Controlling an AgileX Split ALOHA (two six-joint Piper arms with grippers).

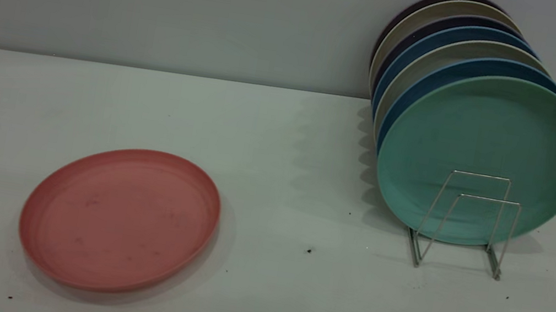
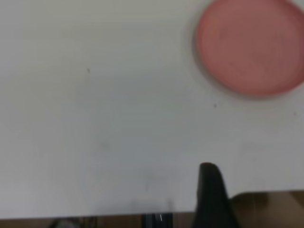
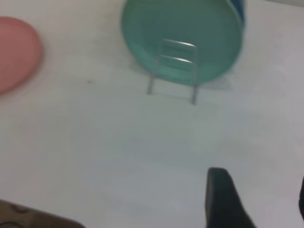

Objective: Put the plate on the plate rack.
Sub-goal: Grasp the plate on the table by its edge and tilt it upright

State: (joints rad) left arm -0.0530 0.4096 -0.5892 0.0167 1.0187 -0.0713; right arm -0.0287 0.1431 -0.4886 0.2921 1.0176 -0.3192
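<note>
The round salmon-pink matte plate [image 1: 119, 219] lies flat near the tabletop's front left corner, so a claw, the left one open and the right one's spread untellable, should pinch its rim and stand it in the thin silver wire plate rack's [image 1: 468, 222] front loops.

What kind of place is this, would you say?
Probably a test bench staged like a kitchen counter: a bare white table against a plain wall, a wire plate rack full of upright plates, and one pink plate lying flat.

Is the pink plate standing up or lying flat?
Lying flat. The pink plate rests face up on the table, apart from the rack, where the other plates stand on edge.
</note>
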